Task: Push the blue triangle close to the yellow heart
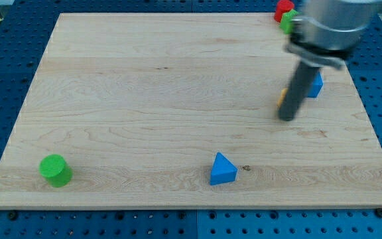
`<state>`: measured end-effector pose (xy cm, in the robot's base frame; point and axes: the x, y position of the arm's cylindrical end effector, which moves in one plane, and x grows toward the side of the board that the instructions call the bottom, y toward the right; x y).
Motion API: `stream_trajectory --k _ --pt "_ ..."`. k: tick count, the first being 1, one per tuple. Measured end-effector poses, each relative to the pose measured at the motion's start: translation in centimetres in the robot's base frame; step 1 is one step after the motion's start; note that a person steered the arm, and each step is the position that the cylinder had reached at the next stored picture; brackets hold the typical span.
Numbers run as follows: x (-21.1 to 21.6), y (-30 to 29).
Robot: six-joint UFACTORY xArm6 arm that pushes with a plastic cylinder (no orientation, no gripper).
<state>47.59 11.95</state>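
Note:
The blue triangle [223, 169] lies near the board's bottom edge, right of the middle. My rod comes down from the view's top right, and my tip [286, 118] rests on the board, up and to the right of the blue triangle, well apart from it. A small yellow-orange piece [282, 96] shows just left of the rod, mostly hidden behind it; its shape cannot be made out. A second blue block [316, 85] sits just right of the rod, partly hidden.
A green cylinder [56, 170] stands at the board's bottom left. A red block [283, 8] and a green block [288, 22] sit at the top right edge, partly hidden by the arm. The wooden board [144, 99] lies on a blue perforated table.

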Motion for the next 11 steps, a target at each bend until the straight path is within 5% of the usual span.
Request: stream_trajectory --k 1,3,8,11 --pt "0.6 -10.4" --pt "12.5 -17.5" --pt "11.0 -3.0" --pt "5.4 -0.3"
